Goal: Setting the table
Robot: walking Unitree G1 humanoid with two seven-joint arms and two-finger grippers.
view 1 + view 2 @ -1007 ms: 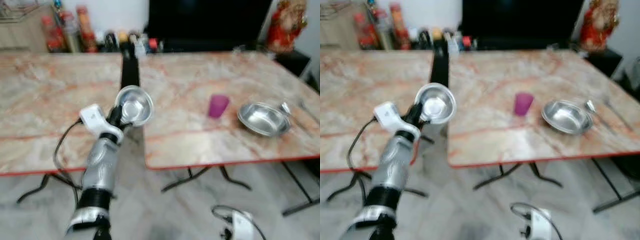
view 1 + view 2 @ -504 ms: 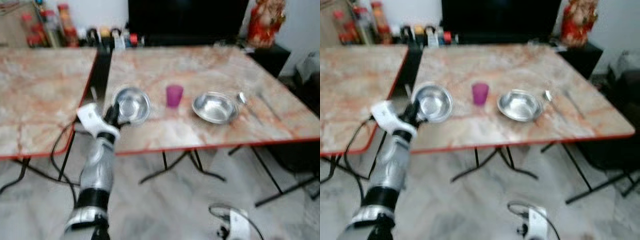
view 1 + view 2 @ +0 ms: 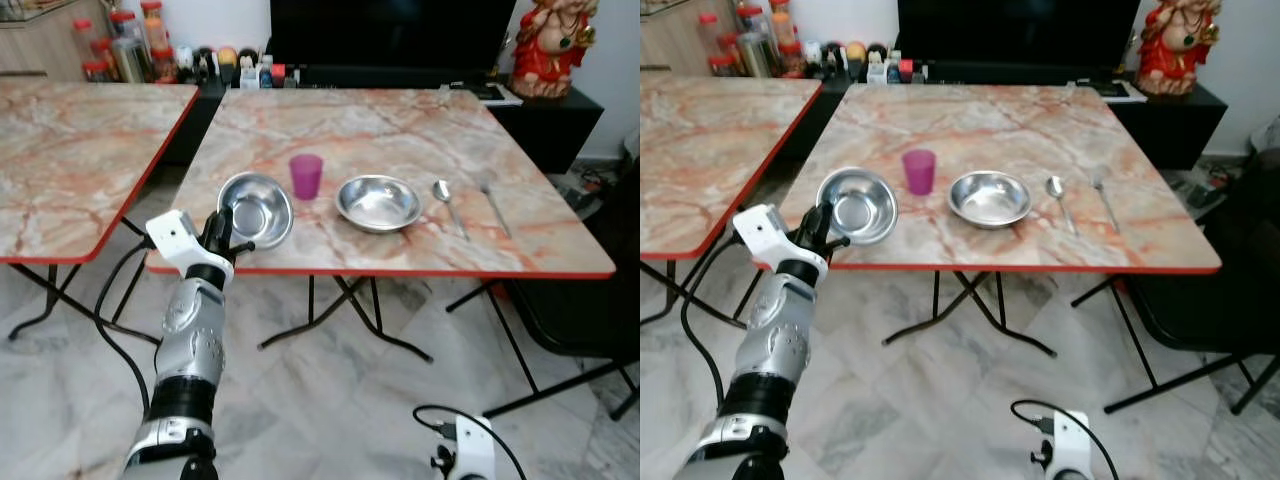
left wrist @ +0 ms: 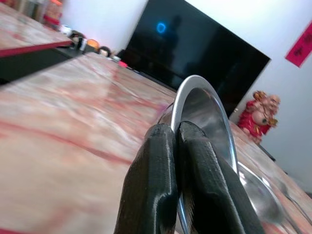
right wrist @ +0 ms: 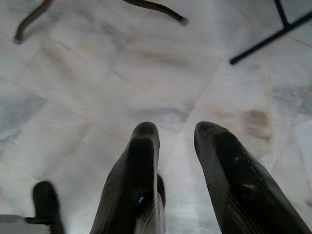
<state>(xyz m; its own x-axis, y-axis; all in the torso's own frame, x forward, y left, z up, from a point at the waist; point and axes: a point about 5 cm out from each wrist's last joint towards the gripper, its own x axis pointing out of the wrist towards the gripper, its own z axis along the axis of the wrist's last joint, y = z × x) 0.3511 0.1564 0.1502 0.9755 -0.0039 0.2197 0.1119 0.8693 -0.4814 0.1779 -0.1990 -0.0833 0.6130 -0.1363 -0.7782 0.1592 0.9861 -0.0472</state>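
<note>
My left gripper (image 3: 222, 236) is shut on the rim of a small steel bowl (image 3: 256, 208), held tilted over the near left corner of the marble table (image 3: 400, 130). The wrist view has the two black fingers (image 4: 195, 185) pinched on the small steel bowl's rim (image 4: 209, 112). A purple cup (image 3: 306, 176) stands just behind it. To the right sit a wider steel bowl (image 3: 378, 202), a spoon (image 3: 445, 200) and a fork (image 3: 493, 205). My right gripper (image 5: 175, 146) hangs open above the floor.
A second marble table (image 3: 70, 140) stands to the left with a gap between the two. Bottles and jars (image 3: 130, 50) line the back, beside a dark television (image 3: 390, 30) and a red figurine (image 3: 552, 45). A black chair (image 3: 600, 300) is at the right.
The camera has drawn back a little and swung right, and the blur is gone. The held bowl now sits over the right table's near corner, beside the purple cup.
</note>
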